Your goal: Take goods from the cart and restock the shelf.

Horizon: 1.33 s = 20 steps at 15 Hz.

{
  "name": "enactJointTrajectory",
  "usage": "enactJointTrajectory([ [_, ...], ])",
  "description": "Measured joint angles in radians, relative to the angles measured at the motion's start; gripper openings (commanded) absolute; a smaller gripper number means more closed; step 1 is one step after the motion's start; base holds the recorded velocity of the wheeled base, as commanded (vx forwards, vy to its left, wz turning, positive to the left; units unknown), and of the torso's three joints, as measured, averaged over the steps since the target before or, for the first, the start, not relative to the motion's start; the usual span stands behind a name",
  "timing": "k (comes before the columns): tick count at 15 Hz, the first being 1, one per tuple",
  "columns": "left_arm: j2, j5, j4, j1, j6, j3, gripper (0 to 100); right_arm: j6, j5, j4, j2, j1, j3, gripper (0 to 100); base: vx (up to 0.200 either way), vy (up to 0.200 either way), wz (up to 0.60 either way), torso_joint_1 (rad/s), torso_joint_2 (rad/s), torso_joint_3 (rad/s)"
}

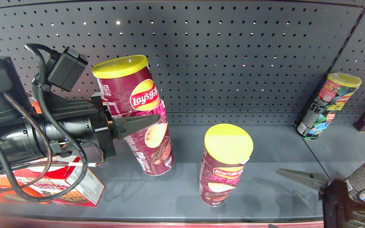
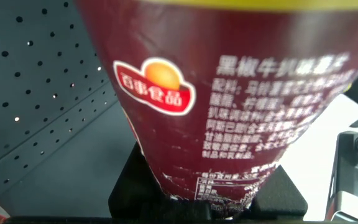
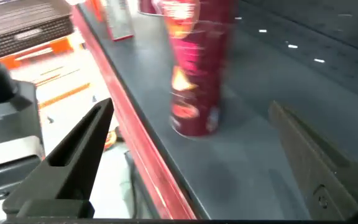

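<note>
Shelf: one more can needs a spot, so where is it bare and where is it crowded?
The widest bare stretch of shelf lies between the standing can and the colourful can at the right. A narrower gap separates the standing can from the tilted can held at left. The left end is crowded with boxes.
</note>
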State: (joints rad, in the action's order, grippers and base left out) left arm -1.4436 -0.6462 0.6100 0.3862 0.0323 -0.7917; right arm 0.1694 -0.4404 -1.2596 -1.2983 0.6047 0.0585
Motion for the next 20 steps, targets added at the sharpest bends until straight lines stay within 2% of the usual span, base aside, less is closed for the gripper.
enactJointTrajectory([
  [4, 0.002, 0.0, -0.001, 0.0, 0.0, 0.002, 0, 0.0, 0.015, 0.085, 0.143, -0.101, -0.048, 100, 0.0, 0.0, 0.0, 0.0, 0.0, 0.0],
  [8, 0.012, 0.0, 0.0, 0.003, 0.0, 0.018, 0, -0.004, 0.141, 0.309, 0.319, -0.133, -0.055, 100, 0.0, 0.0, 0.0, 0.0, 0.0, 0.0],
  [11, 0.023, 0.0, -0.001, 0.006, 0.0, 0.028, 0, -0.007, 0.158, 0.531, 0.501, -0.139, -0.057, 100, 0.0, 0.0, 0.0, 0.0, 0.0, 0.0],
  [14, 0.027, 0.0, 0.0, 0.009, 0.001, 0.029, 0, -0.026, 0.19, 0.809, 0.724, -0.174, -0.057, 100, 0.0, 0.0, 0.0, 0.0, 0.0, 0.0],
  [17, 0.032, -0.001, 0.0, 0.009, 0.002, 0.046, 0, -0.064, 0.247, 1.099, 0.996, -0.25, -0.053, 100, 0.0, 0.0, 0.0, 0.0, 0.0, 0.0],
  [20, 0.034, -0.002, 0.0, 0.011, 0.009, 0.046, 0, -0.091, 0.331, 1.233, 1.158, -0.356, -0.035, 100, 0.0, 0.0, 0.0, 0.0, 0.0, 0.0],
])
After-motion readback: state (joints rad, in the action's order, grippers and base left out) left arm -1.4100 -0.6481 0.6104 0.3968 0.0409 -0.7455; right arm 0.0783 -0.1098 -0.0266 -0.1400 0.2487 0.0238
